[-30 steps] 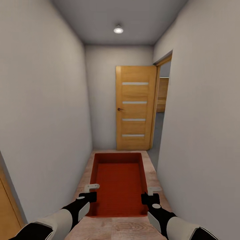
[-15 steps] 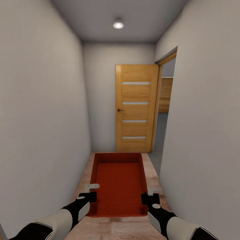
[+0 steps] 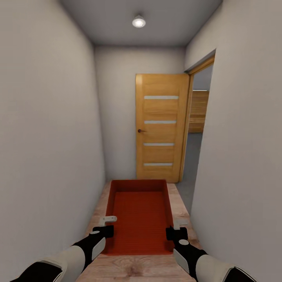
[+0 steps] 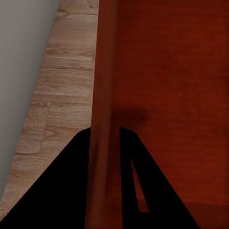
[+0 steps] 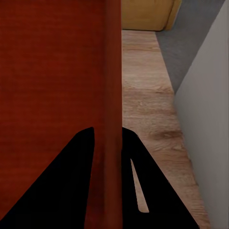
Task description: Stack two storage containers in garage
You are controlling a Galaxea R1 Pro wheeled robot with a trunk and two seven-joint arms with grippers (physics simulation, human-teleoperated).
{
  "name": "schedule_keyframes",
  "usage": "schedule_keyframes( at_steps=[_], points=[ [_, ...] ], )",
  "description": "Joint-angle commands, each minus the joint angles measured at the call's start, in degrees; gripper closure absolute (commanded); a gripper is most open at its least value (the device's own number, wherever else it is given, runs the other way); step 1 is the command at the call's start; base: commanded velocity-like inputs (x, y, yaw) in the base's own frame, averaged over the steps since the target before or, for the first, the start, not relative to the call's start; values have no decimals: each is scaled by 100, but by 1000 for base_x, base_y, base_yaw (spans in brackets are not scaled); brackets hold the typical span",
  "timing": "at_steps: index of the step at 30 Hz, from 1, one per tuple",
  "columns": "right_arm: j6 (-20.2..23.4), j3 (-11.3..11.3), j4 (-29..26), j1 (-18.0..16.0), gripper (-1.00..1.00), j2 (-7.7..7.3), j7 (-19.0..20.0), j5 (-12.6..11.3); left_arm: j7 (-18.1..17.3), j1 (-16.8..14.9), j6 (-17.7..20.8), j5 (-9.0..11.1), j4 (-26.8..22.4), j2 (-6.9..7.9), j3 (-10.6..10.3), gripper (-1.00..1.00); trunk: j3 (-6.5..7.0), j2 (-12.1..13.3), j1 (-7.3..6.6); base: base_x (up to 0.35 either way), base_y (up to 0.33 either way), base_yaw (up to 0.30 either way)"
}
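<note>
Both tools, left (image 3: pixel 105 226) and right (image 3: pixel 175 229), are clamping opposite walls of one storage container (image 3: pixel 139 213) (hallway, door (image 3: pixel 160 127) ahead).

bin (image 3: pixel 139 215): orange-red, ribbed | door (image 3: pixel 160 127): light wood, four frosted strips | walls (image 3: pixel 47 137): white | floor (image 3: pixel 135 268): pale wood planks

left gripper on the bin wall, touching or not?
Touching. In the left wrist view the bin's side wall runs between the two dark fingers of the left gripper, with a small gap on the right side.
</note>
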Motion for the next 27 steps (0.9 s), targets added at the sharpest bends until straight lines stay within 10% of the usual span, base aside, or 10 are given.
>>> schedule_keyframes(
  at_steps=[1, 27],
  points=[
    [15, 95, 0, -2, 100, 0, 79, -67, 464, -13, -66, -15, -13, 68, 384, 100, -9, -7, 5, 325, 0, 0],
    [6, 91, 0, 0, 100, 0, 79, -72, 464, -13, -64, -15, -13, 68, 384, 100, -9, -7, 5, 325, 0, 0]
  ],
)
